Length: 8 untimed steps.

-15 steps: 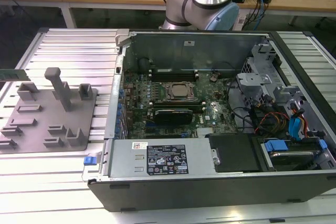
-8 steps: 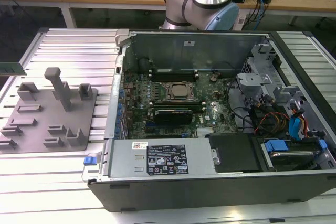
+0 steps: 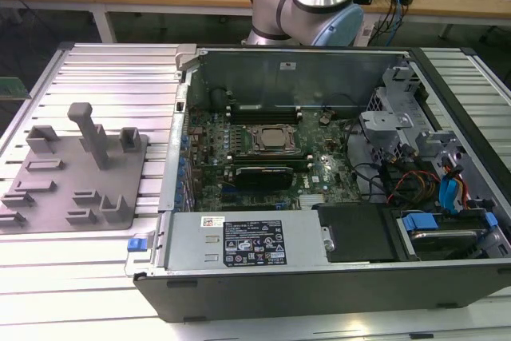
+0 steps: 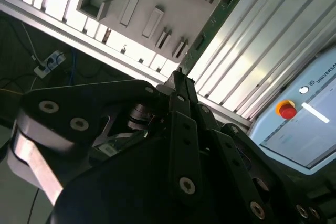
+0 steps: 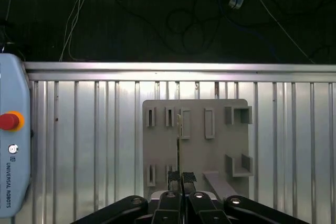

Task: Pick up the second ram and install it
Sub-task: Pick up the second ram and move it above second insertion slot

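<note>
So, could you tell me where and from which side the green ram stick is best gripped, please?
Pinch the second ram across its two broad flat faces, near the middle of its length, coming in from above onto its long edge. It is thin and flat, so only the faces offer a firm hold. The gripper seems to hold it that way now, with the stick running crosswise out on both sides of the fingers.
</note>
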Available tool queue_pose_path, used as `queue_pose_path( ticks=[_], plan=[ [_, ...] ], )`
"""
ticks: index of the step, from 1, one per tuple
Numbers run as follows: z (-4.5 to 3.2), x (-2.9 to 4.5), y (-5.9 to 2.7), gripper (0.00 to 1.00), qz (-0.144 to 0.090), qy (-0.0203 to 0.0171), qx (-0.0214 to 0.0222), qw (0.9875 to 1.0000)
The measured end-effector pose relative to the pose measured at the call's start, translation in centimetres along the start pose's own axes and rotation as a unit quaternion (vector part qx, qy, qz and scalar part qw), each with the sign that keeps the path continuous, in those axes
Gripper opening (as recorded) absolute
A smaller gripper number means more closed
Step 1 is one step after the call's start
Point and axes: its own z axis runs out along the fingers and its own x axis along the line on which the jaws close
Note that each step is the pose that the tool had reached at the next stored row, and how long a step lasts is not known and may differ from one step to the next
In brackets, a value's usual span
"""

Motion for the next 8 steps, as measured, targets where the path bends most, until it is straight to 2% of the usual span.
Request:
queue_pose_path(
  ticks=[1, 4, 8],
  plan=[
    [-0.35, -0.01, 0.01, 0.09, 0.0, 0.0001, 0.0, 1.0],
    [-0.77, -0.02, 0.03, 0.09, 0.0, 0.0, 0.0, 1.0],
    [-0.8, -0.02, 0.03, 0.09, 0.0, 0.0, 0.0, 1.0]
  ],
)
